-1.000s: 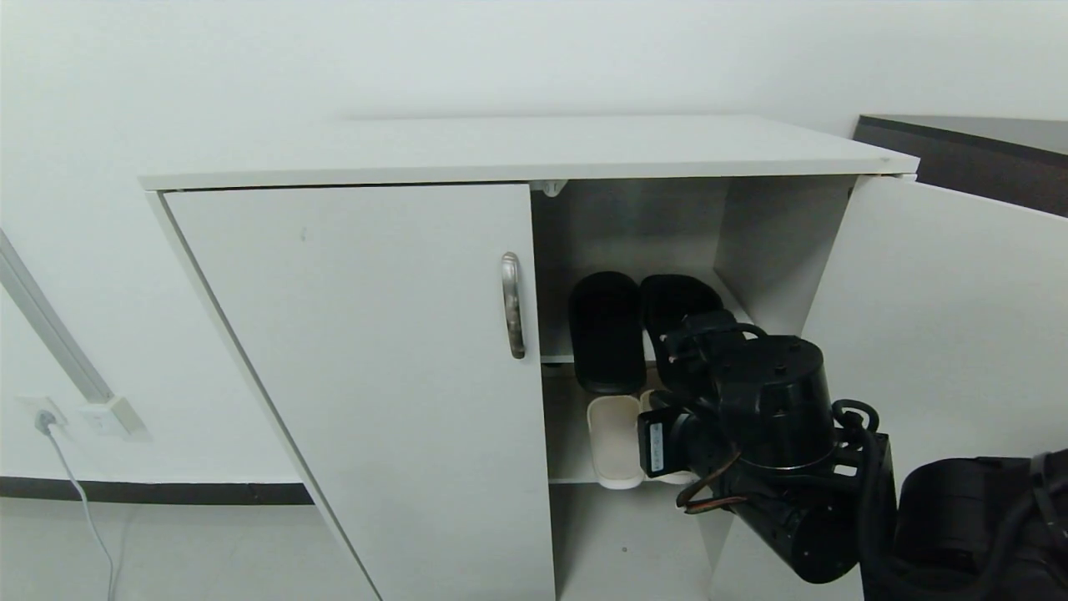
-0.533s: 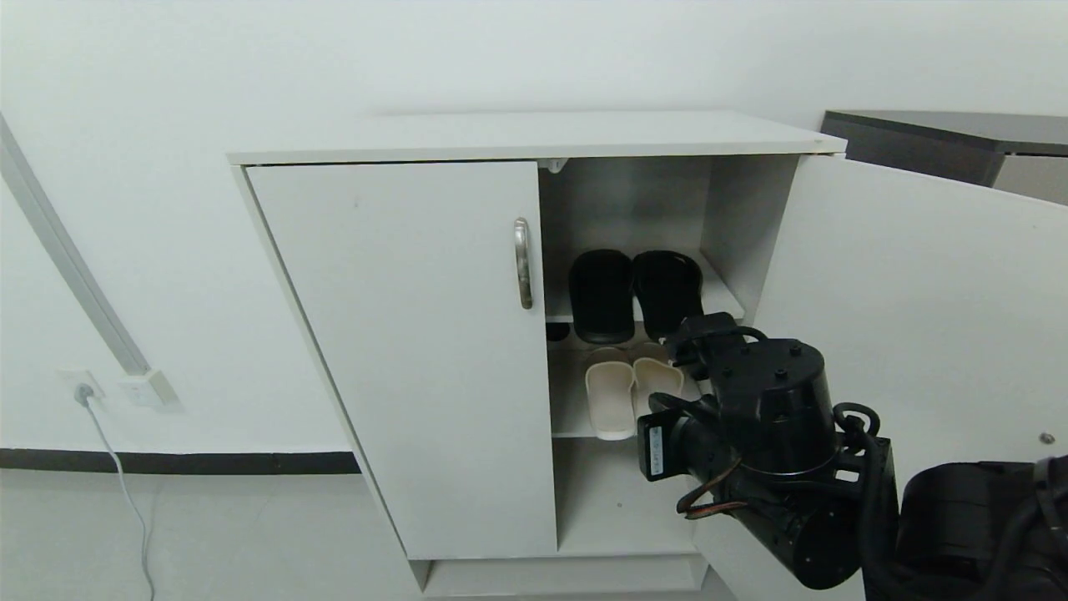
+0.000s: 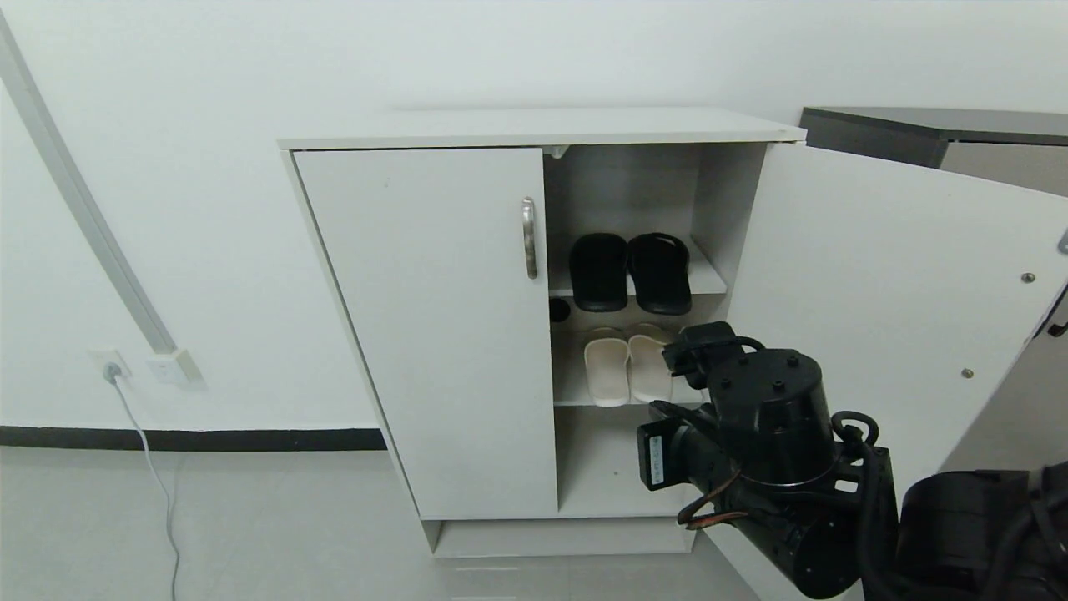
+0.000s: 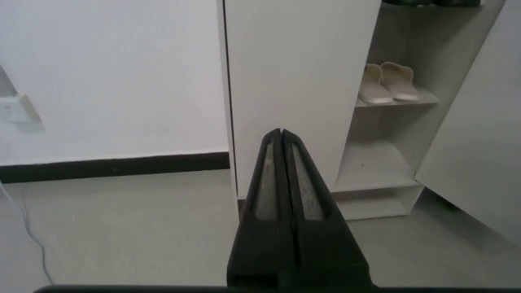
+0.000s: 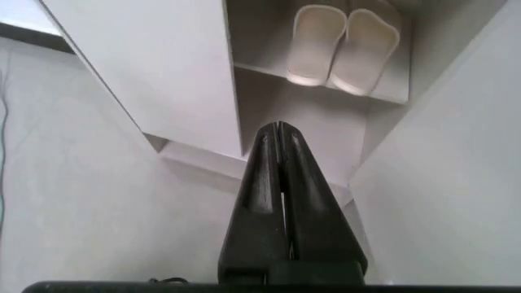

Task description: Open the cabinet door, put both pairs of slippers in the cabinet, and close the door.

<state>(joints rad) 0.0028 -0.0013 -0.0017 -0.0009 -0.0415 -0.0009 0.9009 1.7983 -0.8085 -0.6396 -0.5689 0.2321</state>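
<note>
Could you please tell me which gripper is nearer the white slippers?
Right. The right gripper is below and in front of the white slippers; the left gripper is farther back, before the closed door.

White cabinet against the wall. Right door swung wide open, inner face showing. Left door shut, with an upright metal handle at its inner edge. Black slippers on the upper shelf in the right half, side by side, touching, lying front to back, near ends at the shelf's front edge. White slippers on the shelf just below, same layout, side by side, flat, soles down. Both pairs are inside the cabinet.
</note>
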